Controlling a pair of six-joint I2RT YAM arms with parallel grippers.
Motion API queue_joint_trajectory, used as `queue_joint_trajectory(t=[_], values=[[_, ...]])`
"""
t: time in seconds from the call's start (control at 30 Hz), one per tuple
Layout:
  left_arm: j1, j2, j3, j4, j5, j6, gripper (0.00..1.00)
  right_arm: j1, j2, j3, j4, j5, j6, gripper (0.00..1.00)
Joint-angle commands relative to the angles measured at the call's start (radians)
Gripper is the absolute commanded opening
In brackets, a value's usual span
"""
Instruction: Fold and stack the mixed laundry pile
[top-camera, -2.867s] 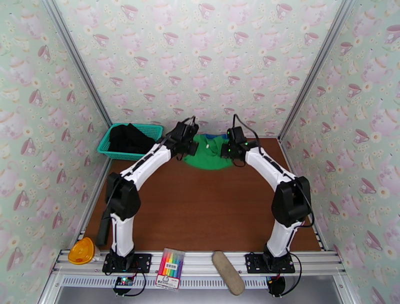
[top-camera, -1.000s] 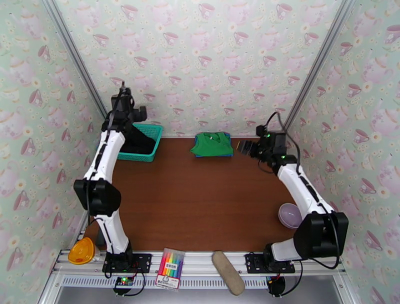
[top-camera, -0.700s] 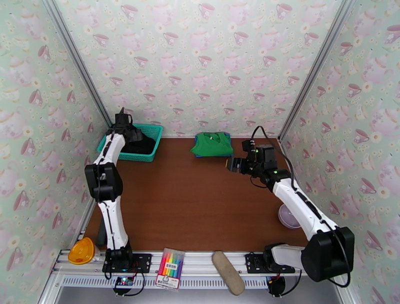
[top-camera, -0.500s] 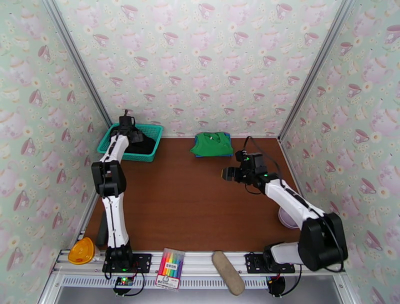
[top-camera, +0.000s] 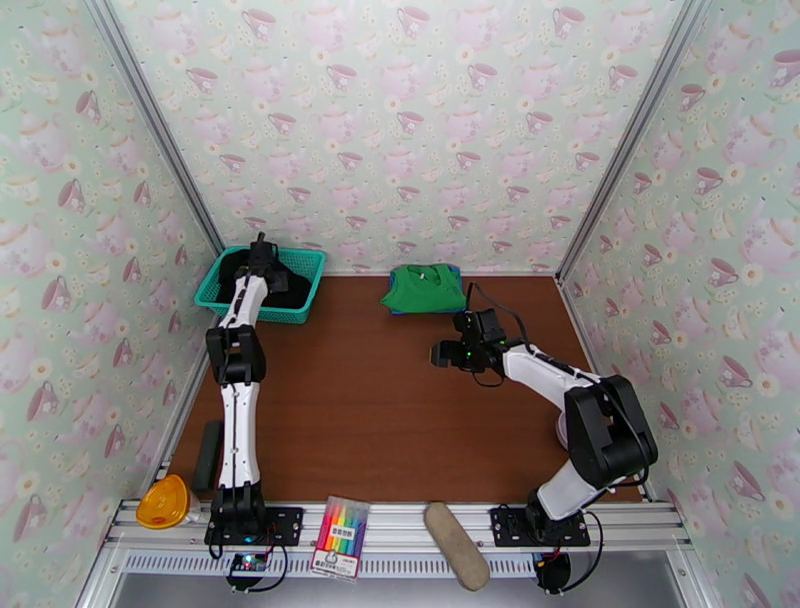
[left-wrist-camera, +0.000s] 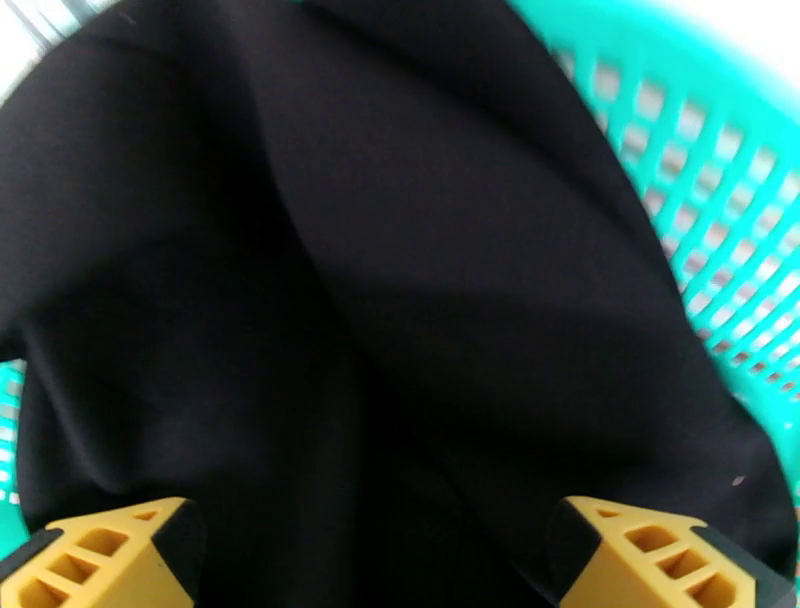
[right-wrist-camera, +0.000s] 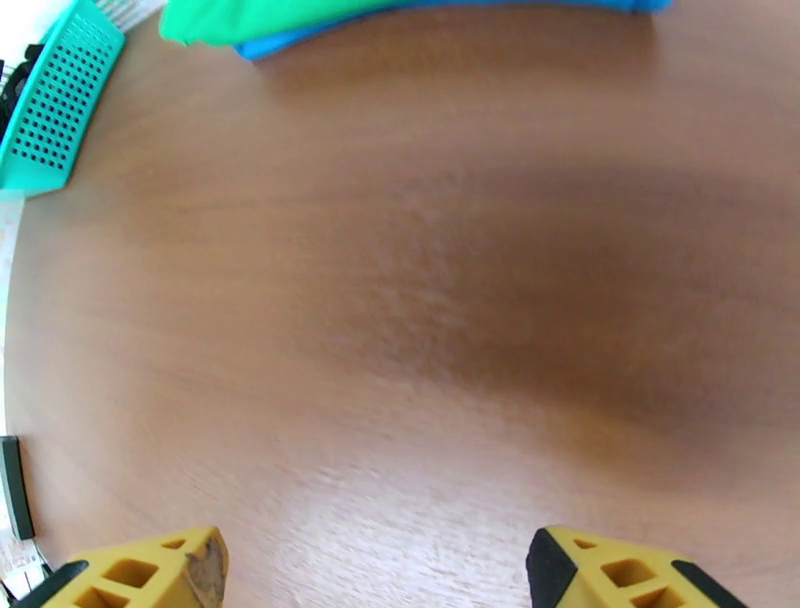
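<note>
Brown worktop (top-camera: 380, 420): your left gripper (left-wrist-camera: 380, 545) is hanging spread just over the black garment (left-wrist-camera: 350, 300) in the teal basket (left-wrist-camera: 720, 220); your right gripper (right-wrist-camera: 375, 570) is hanging apart near the green garment (top-camera: 425, 287) lying atop the blue garment (right-wrist-camera: 300, 40).

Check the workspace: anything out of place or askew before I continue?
Nothing looks spilled or damaged. The one thing out of place is the black garment, lying crumpled and unfolded in the teal basket, apart from the stack. The green garment lies folded on the blue garment, with blue edges peeking out.
</note>
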Motion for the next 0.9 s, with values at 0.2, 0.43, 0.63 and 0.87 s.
queue_joint_trajectory(t=[0.2, 0.43, 0.63, 0.87], values=[[0.018, 0.049, 0.061, -0.174, 0.122, -0.119, 0.82, 0.005, -0.04, 0.029, -0.063, 0.029, -0.004, 0.82], [0.047, 0.072, 0.062, -0.219, 0.203, -0.172, 0.8, 0.006, -0.051, 0.022, -0.065, 0.022, -0.007, 0.82], [0.076, 0.115, 0.055, -0.239, 0.32, -0.229, 0.44, 0.006, -0.057, 0.027, -0.071, 0.018, -0.006, 0.78], [0.069, 0.035, -0.037, -0.151, 0.384, -0.212, 0.0, 0.006, -0.086, 0.034, -0.088, 0.011, -0.004, 0.67]])
